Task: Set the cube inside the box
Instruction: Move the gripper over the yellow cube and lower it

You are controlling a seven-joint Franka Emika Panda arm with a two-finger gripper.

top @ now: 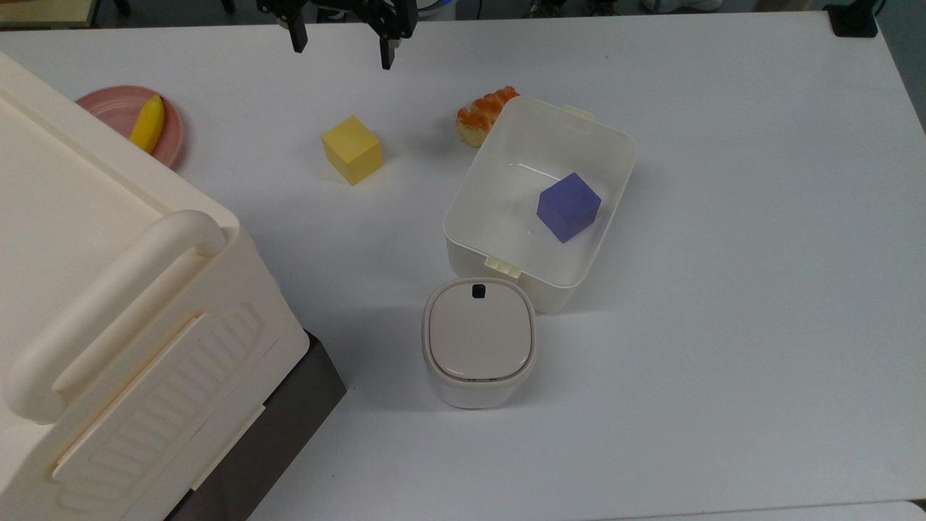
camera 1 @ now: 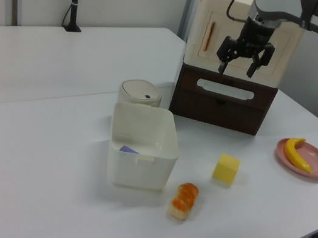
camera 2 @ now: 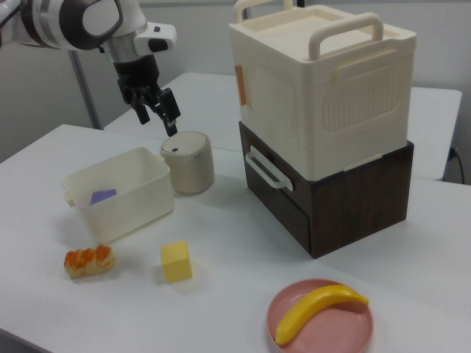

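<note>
The yellow cube (top: 352, 150) (camera 1: 226, 168) (camera 2: 176, 262) rests on the white table, apart from the box. The box (top: 623, 148) (camera 1: 138, 166) (camera 2: 132, 207) is a white translucent tub, open on top, with a purple cube (top: 568, 206) (camera 2: 102, 196) inside. My gripper (top: 342, 54) (camera 1: 236, 68) (camera 2: 158, 121) hangs in the air well above the table, open, with nothing between its fingers. In the top view it sits at the upper edge, above the yellow cube.
A small lidded bin (top: 479, 340) (camera 2: 188, 163) stands against the box. A large cream handled crate (top: 108, 289) (camera 2: 324, 88) sits on a dark drawer base (camera 1: 223, 102). A pink plate (top: 116, 108) holds a banana (top: 147, 124). A bread piece (top: 486, 114) lies beside the box.
</note>
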